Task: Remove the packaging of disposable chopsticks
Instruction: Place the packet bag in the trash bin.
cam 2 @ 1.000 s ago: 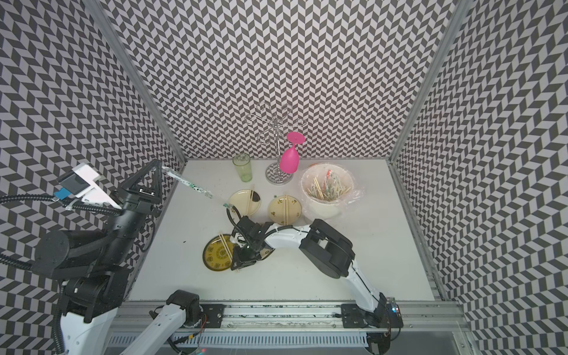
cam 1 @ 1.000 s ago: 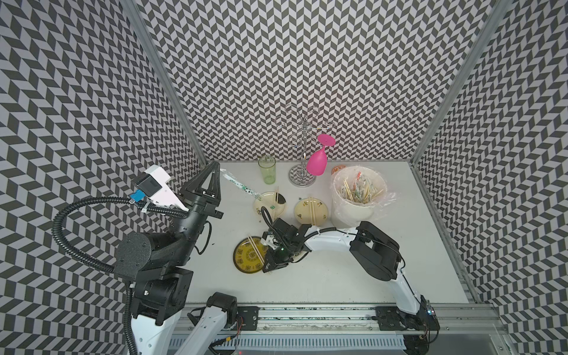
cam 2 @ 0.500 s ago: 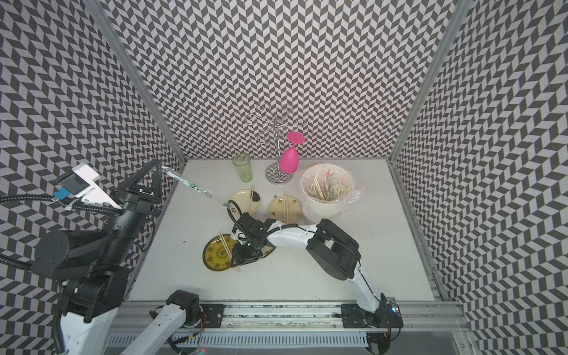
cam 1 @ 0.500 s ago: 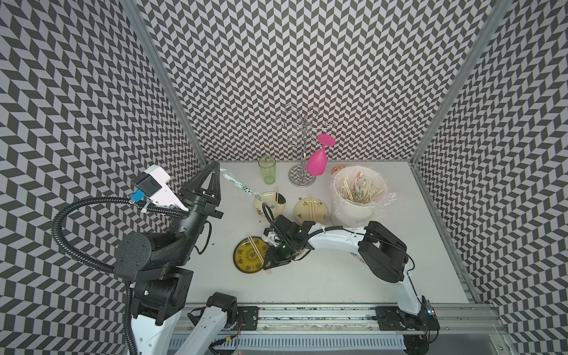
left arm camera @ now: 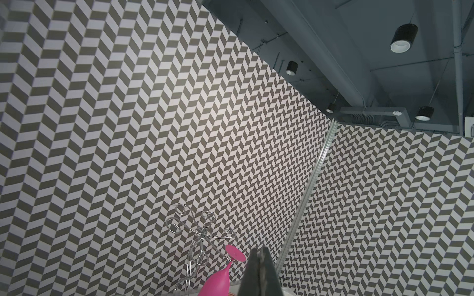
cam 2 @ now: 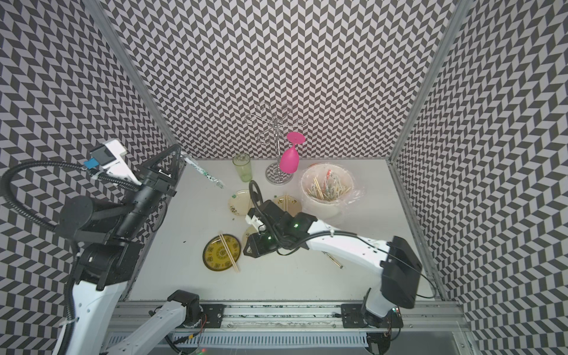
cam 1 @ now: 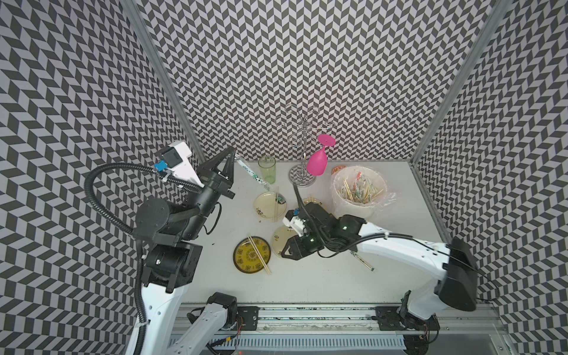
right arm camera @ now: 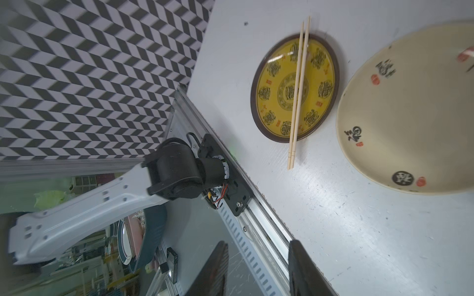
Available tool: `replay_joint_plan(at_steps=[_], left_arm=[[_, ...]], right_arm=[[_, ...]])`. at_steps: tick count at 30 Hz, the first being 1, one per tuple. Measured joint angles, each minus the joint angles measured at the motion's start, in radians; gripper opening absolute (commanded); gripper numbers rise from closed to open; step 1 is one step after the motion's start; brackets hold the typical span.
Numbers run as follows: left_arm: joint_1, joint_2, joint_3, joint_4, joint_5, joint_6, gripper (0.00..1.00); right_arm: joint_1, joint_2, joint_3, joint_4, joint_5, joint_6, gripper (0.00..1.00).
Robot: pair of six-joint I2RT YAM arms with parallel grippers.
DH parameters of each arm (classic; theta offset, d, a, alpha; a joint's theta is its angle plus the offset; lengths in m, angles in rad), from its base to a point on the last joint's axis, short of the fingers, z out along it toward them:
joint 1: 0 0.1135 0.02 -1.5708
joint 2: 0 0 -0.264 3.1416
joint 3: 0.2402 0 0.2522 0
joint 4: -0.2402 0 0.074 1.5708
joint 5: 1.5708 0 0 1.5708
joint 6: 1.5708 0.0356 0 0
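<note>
High at left, packaging (cam 1: pixel 252 172) hangs from clamped left gripper (cam 1: pixel 233 150).

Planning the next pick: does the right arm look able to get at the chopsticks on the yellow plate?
Probably yes. The right gripper hovers open close beside the yellow plate, and the chopsticks lie bare across it with nothing between.
</note>
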Motion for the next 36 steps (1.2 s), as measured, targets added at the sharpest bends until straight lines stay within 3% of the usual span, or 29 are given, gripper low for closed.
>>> replay_joint_plan(at_steps=[4, 7, 13, 17, 19, 23, 25, 27, 28, 30, 32, 34, 36], left_arm=[[-0.027, 0.118, 0.009, 0.026, 0.091, -0.032, 0.0], [-0.106, 0.217, 0.045, 0.004, 0.122, -0.028, 0.0], [-0.298, 0.31, 0.101, -0.04, 0.187, -0.006, 0.0], [-0.347, 0.308, 0.121, -0.051, 0.208, 0.005, 0.0], [-0.349, 0.302, 0.121, -0.051, 0.211, 0.006, 0.0], [-0.35, 0.299, 0.121, -0.052, 0.211, 0.009, 0.0], [-0.351, 0.299, 0.121, -0.053, 0.21, 0.013, 0.0], [-0.352, 0.299, 0.121, -0.055, 0.204, 0.018, 0.0], [-0.352, 0.299, 0.121, -0.055, 0.2, 0.021, 0.04], [-0.352, 0.298, 0.121, -0.056, 0.183, 0.038, 0.38], [-0.352, 0.293, 0.117, -0.058, 0.161, 0.042, 0.6], [-0.352, 0.275, 0.104, -0.06, 0.132, 0.051, 0.72], [-0.353, 0.241, 0.083, -0.061, 0.095, 0.065, 0.73]], right_arm=[[-0.007, -0.26, 0.03, -0.012, 0.177, -0.044, 0.57], [-0.008, -0.368, 0.132, -0.016, 0.29, -0.092, 0.61], [-0.008, -0.312, 0.329, 0.014, 0.375, -0.191, 0.61], [-0.008, -0.212, 0.336, 0.006, 0.394, -0.225, 0.59], [-0.008, -0.171, 0.325, -0.014, 0.409, -0.239, 0.51], [-0.008, -0.156, 0.313, -0.045, 0.428, -0.255, 0.14], [-0.008, -0.164, 0.313, -0.045, 0.435, -0.257, 0.0], [-0.008, -0.174, 0.313, -0.046, 0.438, -0.25, 0.0], [-0.008, -0.178, 0.313, -0.046, 0.441, -0.25, 0.0], [-0.014, -0.188, 0.313, -0.05, 0.457, -0.241, 0.0], [-0.045, -0.193, 0.313, -0.069, 0.464, -0.231, 0.0], [-0.134, -0.195, 0.309, -0.092, 0.445, -0.225, 0.0], [-0.288, -0.195, 0.279, -0.106, 0.433, -0.224, 0.0]])
